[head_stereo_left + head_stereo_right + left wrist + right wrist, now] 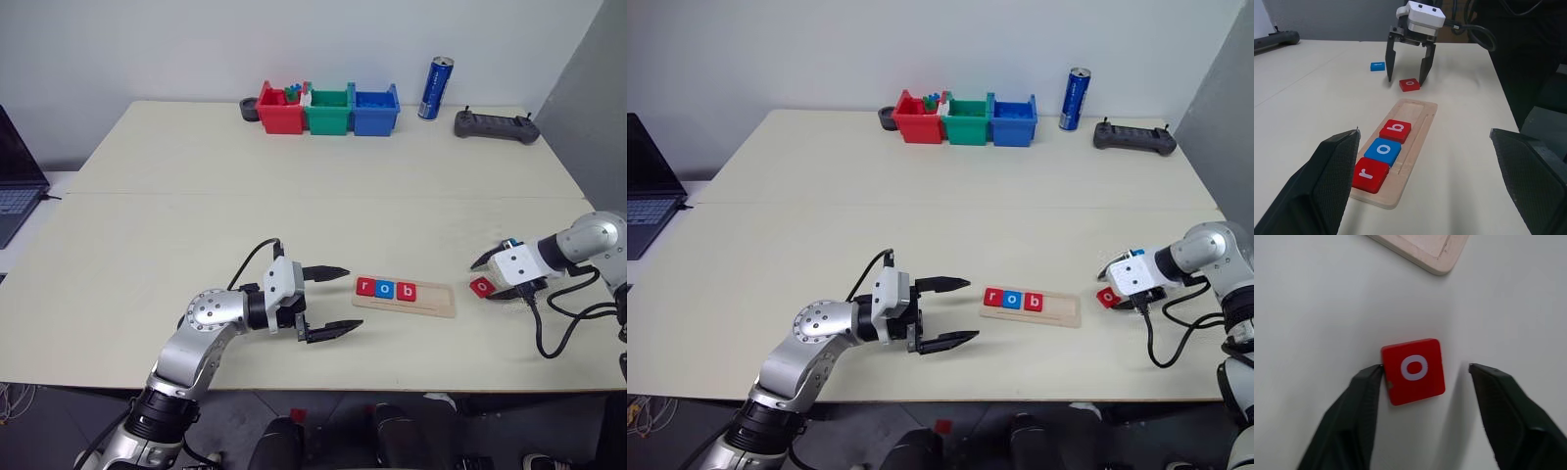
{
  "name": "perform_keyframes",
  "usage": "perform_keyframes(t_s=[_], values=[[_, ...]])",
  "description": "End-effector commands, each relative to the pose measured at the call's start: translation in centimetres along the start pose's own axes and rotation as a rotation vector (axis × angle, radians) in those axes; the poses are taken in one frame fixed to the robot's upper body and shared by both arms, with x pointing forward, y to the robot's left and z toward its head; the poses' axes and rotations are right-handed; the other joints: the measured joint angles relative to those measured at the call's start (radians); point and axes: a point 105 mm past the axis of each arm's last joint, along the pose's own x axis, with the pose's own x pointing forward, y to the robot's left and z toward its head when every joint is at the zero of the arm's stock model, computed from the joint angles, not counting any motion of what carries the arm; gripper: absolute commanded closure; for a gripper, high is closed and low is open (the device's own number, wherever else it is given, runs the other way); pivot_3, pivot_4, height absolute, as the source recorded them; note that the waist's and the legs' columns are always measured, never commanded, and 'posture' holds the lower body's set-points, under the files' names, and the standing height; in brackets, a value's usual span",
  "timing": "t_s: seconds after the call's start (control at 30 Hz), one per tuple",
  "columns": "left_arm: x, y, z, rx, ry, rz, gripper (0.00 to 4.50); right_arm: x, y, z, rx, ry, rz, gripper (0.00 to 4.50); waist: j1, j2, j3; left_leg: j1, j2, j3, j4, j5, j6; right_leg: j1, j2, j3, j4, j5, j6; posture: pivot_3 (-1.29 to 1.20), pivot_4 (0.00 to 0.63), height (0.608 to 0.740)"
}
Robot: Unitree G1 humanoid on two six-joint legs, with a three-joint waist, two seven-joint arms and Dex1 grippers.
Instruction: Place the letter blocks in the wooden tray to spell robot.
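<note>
The wooden tray [406, 297] lay on the counter [294, 206] holding red r, blue o and red b tiles. Just right of the tray, the right gripper [1422, 377] straddled a red o tile [1413, 370], jaws open, one finger touching it. Left of the tray, the left gripper [338, 300] hung with jaws open.

Silver metal arms with rounded joints, white boxy wrist housings, black cables looping off each; left gripper [328, 302] and right gripper [1406, 74] carry black tapered fingers.
</note>
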Motion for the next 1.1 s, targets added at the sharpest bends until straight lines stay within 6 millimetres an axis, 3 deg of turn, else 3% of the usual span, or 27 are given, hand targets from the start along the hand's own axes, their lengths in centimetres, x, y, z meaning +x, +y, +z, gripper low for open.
perform_keyframes(t_s=[0.03,0.17,0.3,0.53,0.73,0.87,1.03,1.1], values=[[0.1,0.0,1.1,0.039,-0.029,-0.004,0.00,0.3,0.3,-0.1,0.004,0.001,0.030,2.94,0.000,0.000,0.000,0.001,0.000,0.000,0.000,0.000,0.000,0.001,0.000,0.000,0.000,0.000,0.000,0.00,0.150,0.740],[0.1,0.0,1.1,0.039,-0.030,-0.008,0.00,-0.1,0.0,0.2,0.029,-0.017,0.015,3.00,0.000,0.000,0.000,0.009,0.000,0.000,-0.002,0.000,0.000,0.009,0.000,0.000,-0.002,0.000,0.000,0.00,0.150,0.740],[0.1,0.1,1.1,0.039,-0.029,-0.011,0.00,-1.0,-0.4,1.0,0.211,-0.101,-0.012,3.00,0.001,0.000,0.000,0.009,0.000,0.000,-0.002,0.000,0.000,0.010,0.000,0.000,-0.002,0.000,0.000,0.00,0.150,0.740],[0.2,-0.1,0.9,0.033,-0.030,-0.013,0.00,-1.8,1.5,3.3,0.531,-0.183,0.019,3.00,0.008,0.001,0.001,0.008,-0.001,-0.002,-0.002,0.000,0.000,0.010,-0.001,0.000,-0.002,0.000,0.000,0.00,0.150,0.740],[0.5,0.1,1.1,0.034,-0.035,-0.020,0.00,-0.7,3.3,2.3,0.619,-0.103,-0.011,3.00,0.007,0.001,0.001,0.008,-0.001,-0.001,-0.002,0.000,0.000,0.010,0.000,-0.001,-0.003,-0.001,0.001,0.00,0.150,0.740],[0.4,0.2,1.1,0.036,-0.033,-0.021,0.00,-0.4,3.1,1.7,0.640,-0.087,-0.049,1.66,0.007,0.001,0.001,0.008,-0.001,-0.001,-0.002,0.000,0.000,0.010,0.000,-0.001,-0.004,-0.001,0.001,0.00,0.150,0.740],[0.3,0.2,1.1,0.037,-0.030,-0.024,0.00,-0.2,3.2,2.7,0.647,-0.138,-0.024,0.03,0.006,0.001,0.001,0.008,0.000,-0.001,-0.002,0.000,0.000,0.010,0.000,-0.001,-0.004,-0.001,0.001,0.00,0.150,0.740],[0.3,0.2,1.0,0.037,-0.029,-0.024,0.00,-0.2,3.2,2.8,0.649,-0.139,-0.025,0.03,0.005,0.001,0.001,0.008,0.000,-0.001,-0.002,0.000,0.000,0.010,0.000,-0.001,-0.004,-0.001,0.001,0.00,0.150,0.740]])
